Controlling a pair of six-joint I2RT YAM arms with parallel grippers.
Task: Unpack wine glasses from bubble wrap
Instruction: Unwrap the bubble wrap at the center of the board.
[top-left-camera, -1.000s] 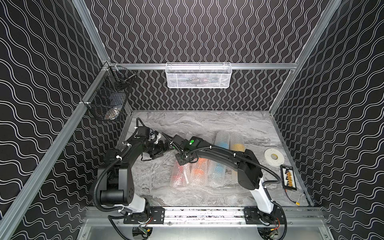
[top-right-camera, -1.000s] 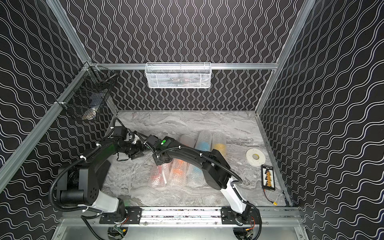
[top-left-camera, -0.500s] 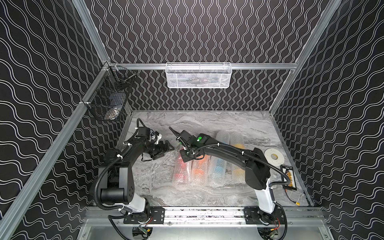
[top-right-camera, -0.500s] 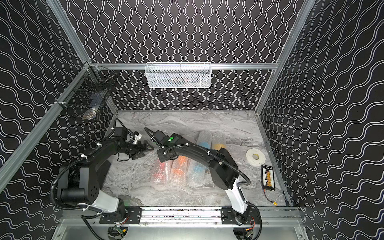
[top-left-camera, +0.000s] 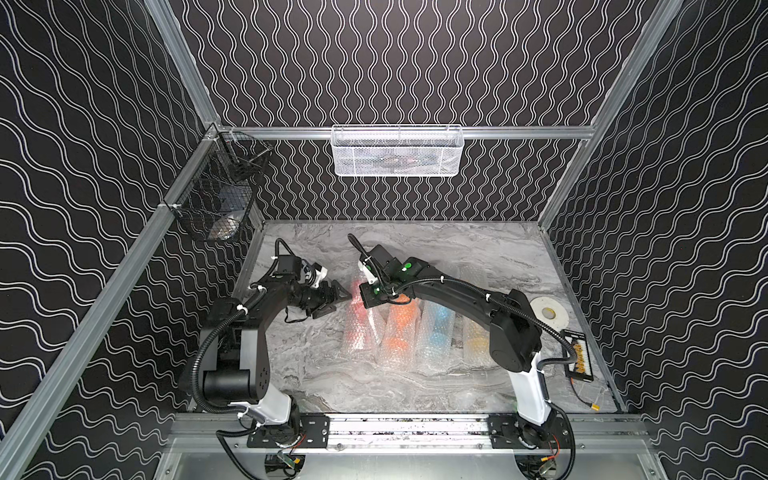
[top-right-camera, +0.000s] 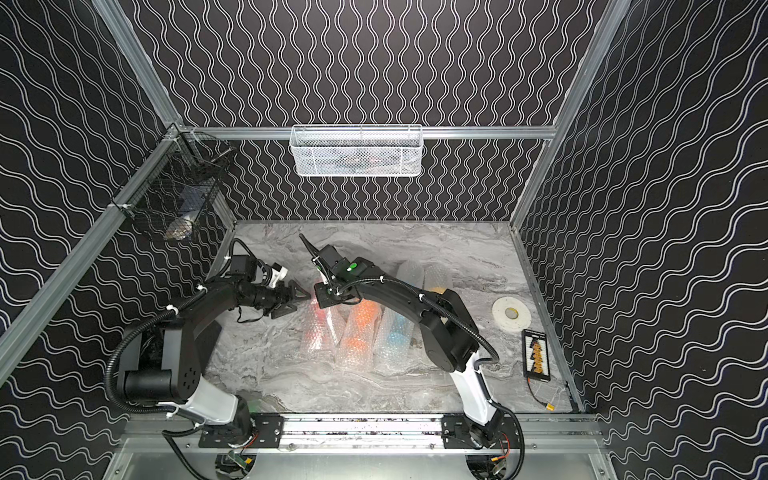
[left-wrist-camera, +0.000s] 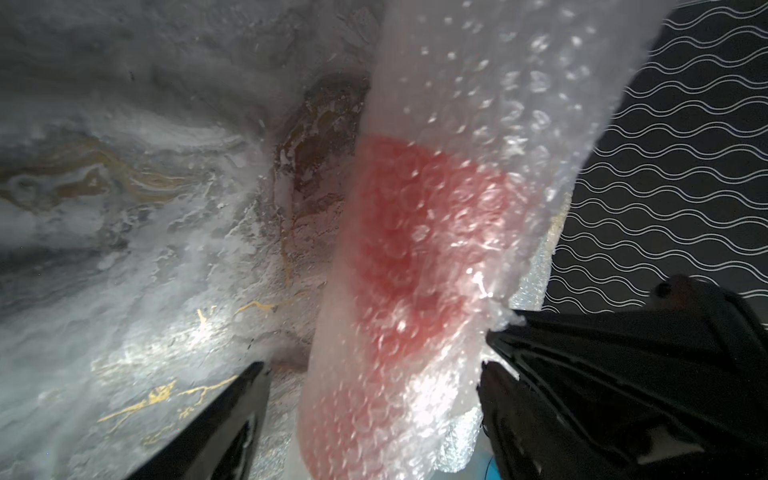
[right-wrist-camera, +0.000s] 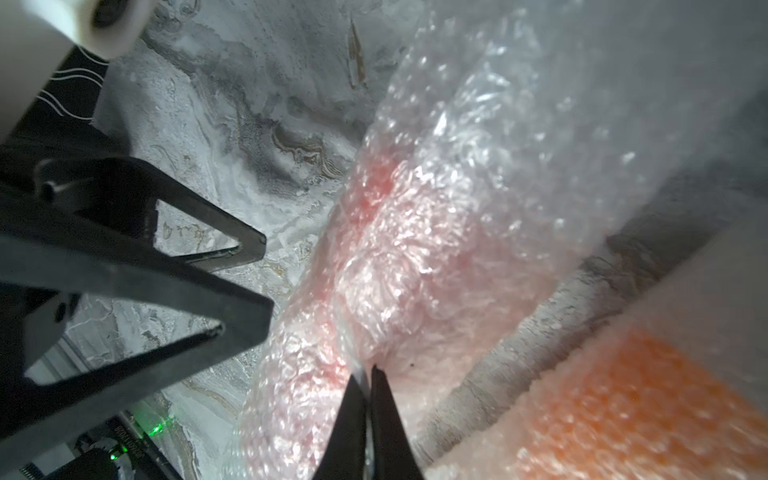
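Since the right arm's wrist block covers its own fingertips in both top views, the right gripper (right-wrist-camera: 370, 376) reads only from the right wrist view; jaws clenched on a small fold of bubble wrap (left-wrist-camera: 498, 104) at the edge of the tube round the red goblet (left-wrist-camera: 407, 249); the goblet itself is only a red blur, stem and foot not distinguishable.

Left gripper (top-left-camera: 338, 300) closing, jaws standing apart; the left wrist view puts the red tube between its fingers (left-wrist-camera: 237, 411); contact with the wrap cannot be told.

Top views give what the wrist views cut off: four wrapped tubes lying side by side on the tabletop (top-left-camera: 374, 386); red nearest the left arm, then orange goblet (top-left-camera: 395, 343), blue goblet (top-left-camera: 436, 341), yellow goblet (top-left-camera: 478, 343); yellow partly hidden behind the right arm.

Right wrist view catches only red and orange; left wrist view only red, plus a blue sliver at the frame edge.

Whether the pinched end is clear of the tabletop: cannot tell.
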